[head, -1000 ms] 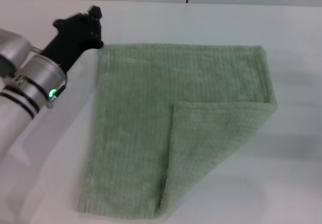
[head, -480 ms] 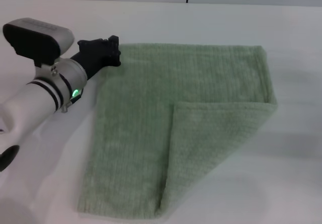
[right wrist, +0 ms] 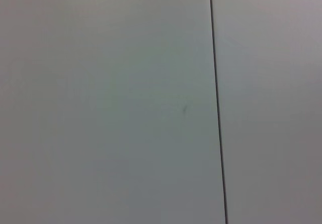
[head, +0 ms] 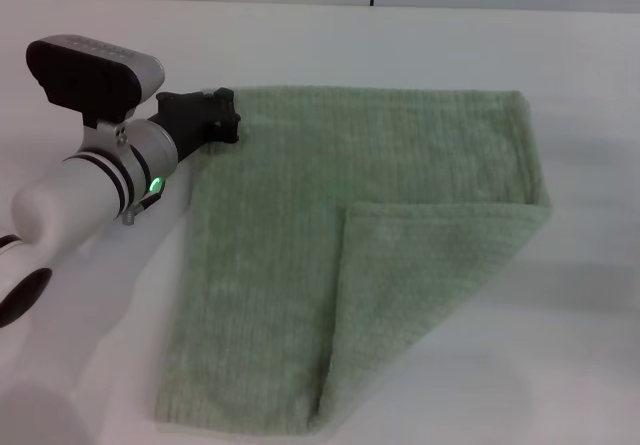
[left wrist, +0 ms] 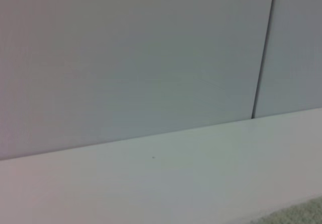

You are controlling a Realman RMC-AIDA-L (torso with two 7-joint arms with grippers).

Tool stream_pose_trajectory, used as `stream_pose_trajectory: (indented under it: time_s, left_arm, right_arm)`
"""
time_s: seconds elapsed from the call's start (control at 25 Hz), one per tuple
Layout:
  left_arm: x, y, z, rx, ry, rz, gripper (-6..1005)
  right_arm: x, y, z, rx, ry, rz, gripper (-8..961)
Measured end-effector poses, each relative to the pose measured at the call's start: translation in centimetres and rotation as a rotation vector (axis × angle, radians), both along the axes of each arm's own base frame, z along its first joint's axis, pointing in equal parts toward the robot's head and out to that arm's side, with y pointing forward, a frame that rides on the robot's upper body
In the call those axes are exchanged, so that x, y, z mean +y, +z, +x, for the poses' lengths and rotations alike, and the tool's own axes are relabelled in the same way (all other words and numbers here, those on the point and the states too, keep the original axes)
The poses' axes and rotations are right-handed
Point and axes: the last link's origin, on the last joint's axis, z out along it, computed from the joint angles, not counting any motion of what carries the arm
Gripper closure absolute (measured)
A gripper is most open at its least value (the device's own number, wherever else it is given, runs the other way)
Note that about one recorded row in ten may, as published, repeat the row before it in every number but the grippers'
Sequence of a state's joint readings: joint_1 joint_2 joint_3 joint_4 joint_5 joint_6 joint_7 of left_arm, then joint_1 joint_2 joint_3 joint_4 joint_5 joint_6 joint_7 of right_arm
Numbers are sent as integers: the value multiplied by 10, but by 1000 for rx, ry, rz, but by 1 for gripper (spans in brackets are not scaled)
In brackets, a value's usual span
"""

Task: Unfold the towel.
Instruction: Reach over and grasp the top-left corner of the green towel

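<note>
In the head view we see the left gripper (head: 222, 117) at the far left corner of the towel (head: 290, 265), and its black tip seems to touch the edge of the cloth there. We cannot tell if its fingers are apart or together, because the dark body of the gripper hides them, and we also cannot tell if it holds the corner. The left arm (head: 90, 185) reaches in low from the left side over the table (head: 440, 35), and a green light shows on its wrist.

The towel lies flat on the white table, in the middle of the view. Its near right corner is folded over onto the cloth, so a triangular flap (head: 420, 275) lies on top, with its point near the towel's middle.

The left wrist view shows the table edge, the grey wall (left wrist: 126, 58) behind it and a small bit of towel (left wrist: 297, 215). The right gripper appears in no view; the right wrist view shows only a wall with a dark seam (right wrist: 217, 103).
</note>
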State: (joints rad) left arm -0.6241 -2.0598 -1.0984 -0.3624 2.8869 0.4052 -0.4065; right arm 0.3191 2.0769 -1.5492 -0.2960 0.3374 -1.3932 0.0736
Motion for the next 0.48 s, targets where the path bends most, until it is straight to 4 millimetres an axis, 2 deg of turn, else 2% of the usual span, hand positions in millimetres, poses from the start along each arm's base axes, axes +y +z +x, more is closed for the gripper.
stream_pose_trajectory:
  time_s: [0.48]
  left_arm:
    - [4,-1,-3,29,31,-9,1001]
  right_arm:
    - [0,0,0,-3,3,-4,198]
